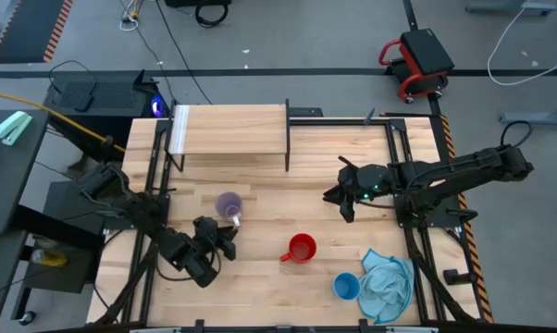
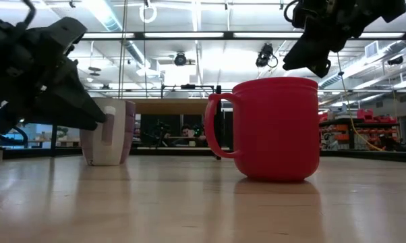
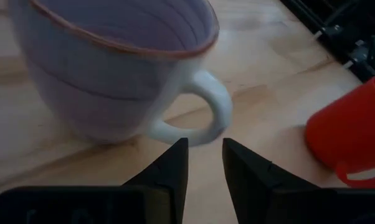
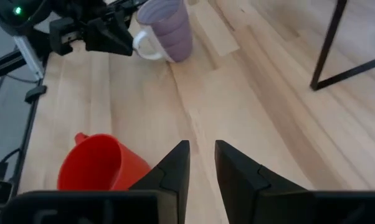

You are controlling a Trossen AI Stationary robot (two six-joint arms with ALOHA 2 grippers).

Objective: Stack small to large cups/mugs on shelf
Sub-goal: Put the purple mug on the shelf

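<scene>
The pale purple cup (image 1: 228, 205) stands upright on the tabletop in front of the shelf (image 1: 230, 129), its handle (image 3: 203, 115) turned toward my left gripper (image 1: 225, 231). That gripper (image 3: 205, 155) is narrowly open and low over the table, its fingertips right at the handle. The red cup (image 1: 302, 248) stands upright to the right of it, and the light blue cup (image 1: 346, 286) stands near the table's near edge. My right gripper (image 1: 343, 199) hovers above the table right of centre, narrowly open and holding nothing (image 4: 202, 155). My left gripper comes at the purple cup's handle (image 3: 203, 115) at a downward slant from the table's near side. Its fingertips (image 3: 180, 149) end just at the handle's outer curve, and I cannot tell whether they touch it. The cup stands on the table.
A light blue cloth (image 1: 387, 282) lies bunched beside the blue cup at the near right corner. The shelf's thin black legs (image 4: 329, 46) stand on the far half of the table. Black rails (image 1: 417, 185) run along both sides of the table. Bare wood lies between the cups and the shelf.
</scene>
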